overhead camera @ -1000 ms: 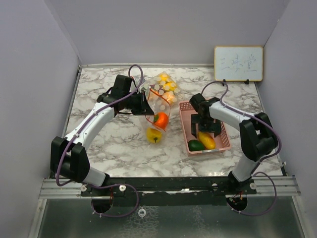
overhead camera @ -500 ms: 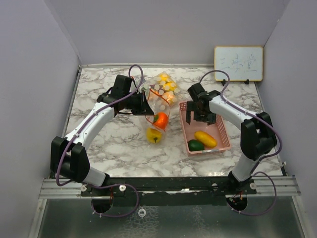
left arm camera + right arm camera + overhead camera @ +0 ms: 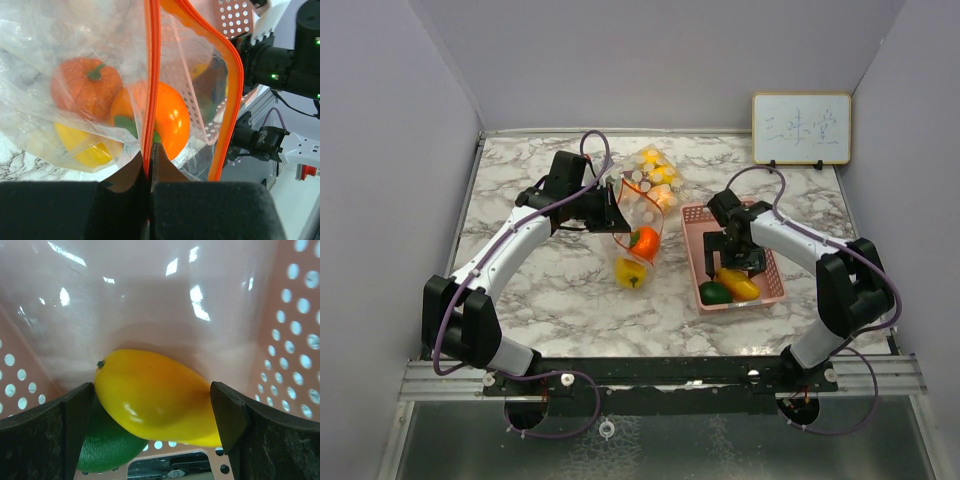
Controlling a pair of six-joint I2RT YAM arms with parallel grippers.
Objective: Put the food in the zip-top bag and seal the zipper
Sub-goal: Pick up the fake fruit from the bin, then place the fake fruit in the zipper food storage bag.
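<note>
right fingers (image 3: 227, 415) are sitting spread around the yellow mango (image 3: 155, 395) in the basket (image 3: 150, 300), left fingers (image 3: 190, 205) are pinching the bag (image 3: 75, 40) rim. Guessing next it's needing a squeeze, then a lift over.

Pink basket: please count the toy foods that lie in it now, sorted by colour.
Yellow fruit: 1
Green fruit: 1
Total: 2
</note>
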